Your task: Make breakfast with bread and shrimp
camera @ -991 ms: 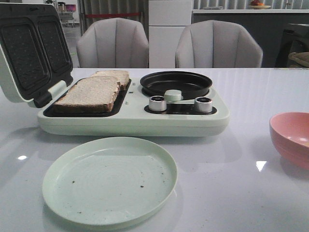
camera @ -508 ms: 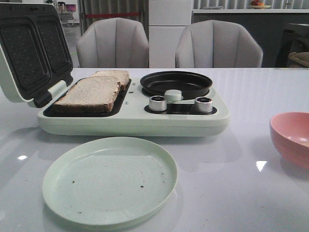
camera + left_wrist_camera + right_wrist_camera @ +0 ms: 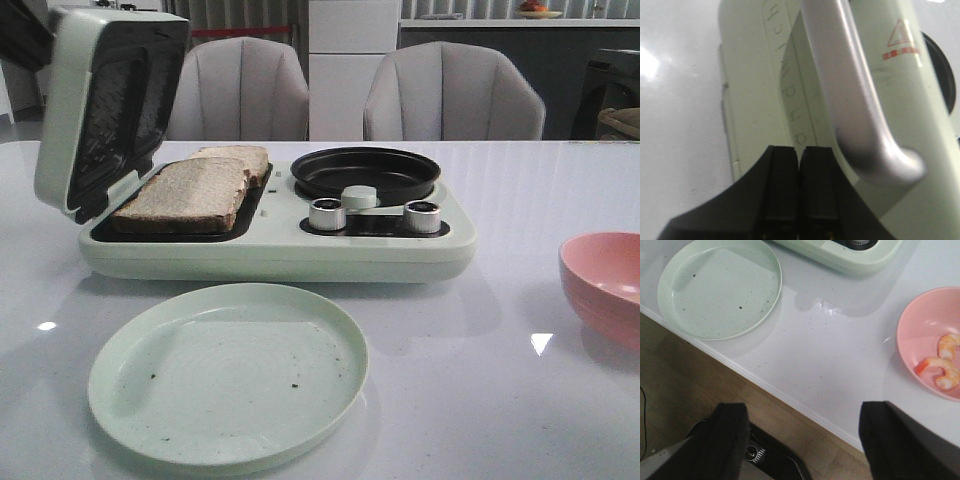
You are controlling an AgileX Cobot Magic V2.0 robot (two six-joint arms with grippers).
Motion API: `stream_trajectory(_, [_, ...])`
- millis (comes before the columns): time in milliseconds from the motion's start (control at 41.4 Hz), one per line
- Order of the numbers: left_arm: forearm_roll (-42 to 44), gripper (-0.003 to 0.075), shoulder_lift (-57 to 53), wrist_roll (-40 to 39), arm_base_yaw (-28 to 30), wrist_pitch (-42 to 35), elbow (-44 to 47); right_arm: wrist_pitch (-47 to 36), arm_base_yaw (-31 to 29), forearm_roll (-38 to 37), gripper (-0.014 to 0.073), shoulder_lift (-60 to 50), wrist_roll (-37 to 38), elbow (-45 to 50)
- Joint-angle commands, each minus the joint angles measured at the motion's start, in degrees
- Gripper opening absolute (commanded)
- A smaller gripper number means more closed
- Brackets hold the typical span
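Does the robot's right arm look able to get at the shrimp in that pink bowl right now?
Probably yes. The right gripper hangs open over the table's near edge, and the shrimp lie uncovered in the pink bowl, with only bare table between them.

Glossy white table [image 3: 520, 190]. Matt pale-green plastic-looking plate [image 3: 228, 374] and sandwich maker [image 3: 280, 245]; dark matt pan [image 3: 364, 172], shiny metal knobs [image 3: 326, 214], brushed metallic handle [image 3: 855, 95]. Porous bread [image 3: 185, 194]. Smooth pink bowl [image 3: 929, 342].
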Motion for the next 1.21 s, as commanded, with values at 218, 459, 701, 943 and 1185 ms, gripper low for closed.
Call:
stream_trajectory(218, [3.2,0.0102,-9.35,0.57,-7.04,-1.1,-0.77,-3.13,0.02,-0.39,0.0568,-0.21,-0.01,-1.61])
stream_trajectory(459, [7.37,0.0102,-22.85,0.57,-8.28,-5.09,9.17,-3.13,0.02,-0.39,0.0568,-0.21,-0.01,-1.61])
stream_trajectory(701, [8.71,0.0101,-40.04,0.57,-8.3,-10.35,24.26,-3.13,0.02,-0.39,0.0568,-0.21,-0.01,-1.61])
stream_trajectory(943, [8.48,0.0101,-53.62,0.57,-8.3,-9.35,34.92,-3.13,0.02,-0.39,0.0568,-0.21,-0.01,-1.61])
stream_trajectory(1185, [8.08,0.0101,-62.53,0.57,-8.3,-6.53,40.17,-4.18,0.02,-0.39,0.0568,-0.21,-0.01,-1.61])
